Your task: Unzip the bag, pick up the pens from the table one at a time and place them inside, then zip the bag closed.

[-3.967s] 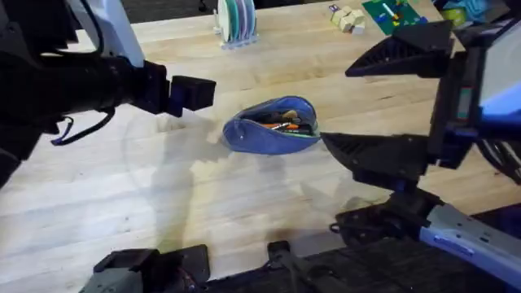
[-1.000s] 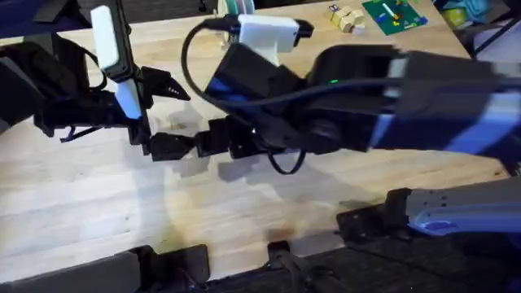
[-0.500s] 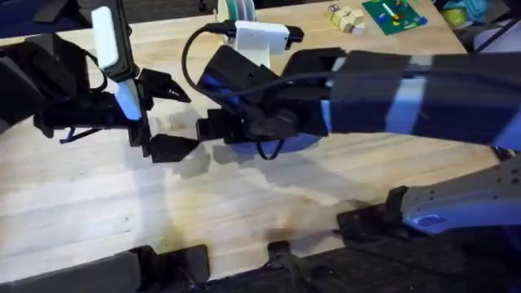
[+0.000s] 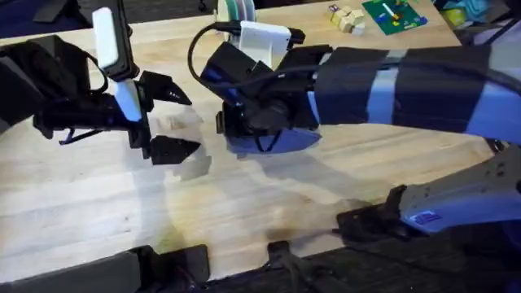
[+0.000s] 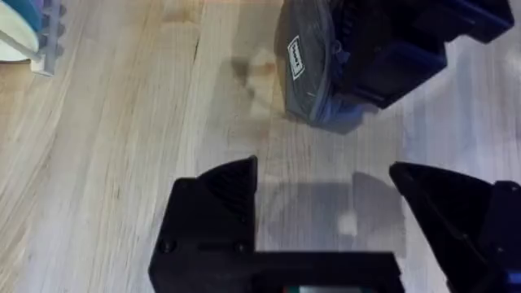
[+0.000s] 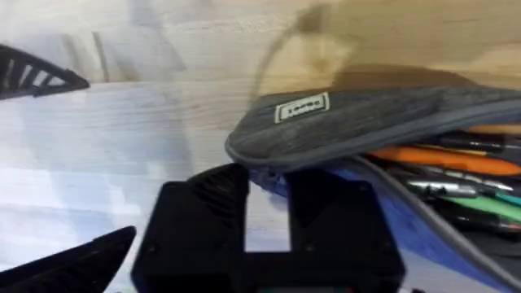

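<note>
Your right claw (image 6: 264, 212) pinches the end of the one open blue-grey pouch (image 6: 366, 122) mid-worktop (image 4: 244, 220). Two orange pens (image 6: 444, 159) show among several inside. Your left claw (image 4: 167, 118) gapes wide, empty.

Disc rack (image 4: 237, 18), wooden blocks (image 4: 346, 17), green board (image 4: 394, 13)

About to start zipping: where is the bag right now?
In the overhead view the bag lies mid-table under the right claw, which is at its left end; the left claw waits open to its left.
</note>
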`<state>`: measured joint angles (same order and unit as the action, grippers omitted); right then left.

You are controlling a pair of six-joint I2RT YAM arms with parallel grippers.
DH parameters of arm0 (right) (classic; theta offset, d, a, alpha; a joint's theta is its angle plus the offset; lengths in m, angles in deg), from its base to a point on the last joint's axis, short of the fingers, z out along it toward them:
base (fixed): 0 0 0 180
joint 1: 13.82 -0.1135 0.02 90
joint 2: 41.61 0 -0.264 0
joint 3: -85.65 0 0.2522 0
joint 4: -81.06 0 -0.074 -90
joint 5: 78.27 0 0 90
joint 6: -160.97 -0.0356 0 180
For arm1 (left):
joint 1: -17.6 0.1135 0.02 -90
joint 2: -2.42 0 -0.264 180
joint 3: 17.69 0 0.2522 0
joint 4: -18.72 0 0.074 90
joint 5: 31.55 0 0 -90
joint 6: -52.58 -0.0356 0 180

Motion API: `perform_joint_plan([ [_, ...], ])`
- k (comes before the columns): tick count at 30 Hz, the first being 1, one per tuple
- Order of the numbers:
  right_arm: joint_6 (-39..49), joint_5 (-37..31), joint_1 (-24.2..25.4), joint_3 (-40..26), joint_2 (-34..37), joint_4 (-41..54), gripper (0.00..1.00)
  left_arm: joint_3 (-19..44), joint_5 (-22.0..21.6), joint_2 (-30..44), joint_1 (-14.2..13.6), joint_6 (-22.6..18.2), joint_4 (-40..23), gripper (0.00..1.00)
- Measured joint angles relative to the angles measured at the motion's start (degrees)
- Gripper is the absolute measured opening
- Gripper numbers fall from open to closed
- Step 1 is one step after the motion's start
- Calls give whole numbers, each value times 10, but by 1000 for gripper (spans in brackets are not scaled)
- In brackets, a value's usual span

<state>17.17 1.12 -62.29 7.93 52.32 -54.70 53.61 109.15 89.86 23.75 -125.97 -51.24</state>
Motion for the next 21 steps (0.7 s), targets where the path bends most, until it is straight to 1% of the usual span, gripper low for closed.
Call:
perform_joint_plan([
  [2,0,2,0,-1,0,-2,198,0,0,0,0,0,-1,992],
  [6,0,3,0,-2,0,-1,49,0,-2,0,0,0,-4,993],
  [12,4,3,0,-3,0,0,33,0,-4,0,0,0,-9,993],
  [17,44,12,0,-3,-5,2,30,0,-5,0,0,0,-10,993],
  [21,67,33,1,-3,-31,12,31,0,-5,0,0,0,-7,993],
])
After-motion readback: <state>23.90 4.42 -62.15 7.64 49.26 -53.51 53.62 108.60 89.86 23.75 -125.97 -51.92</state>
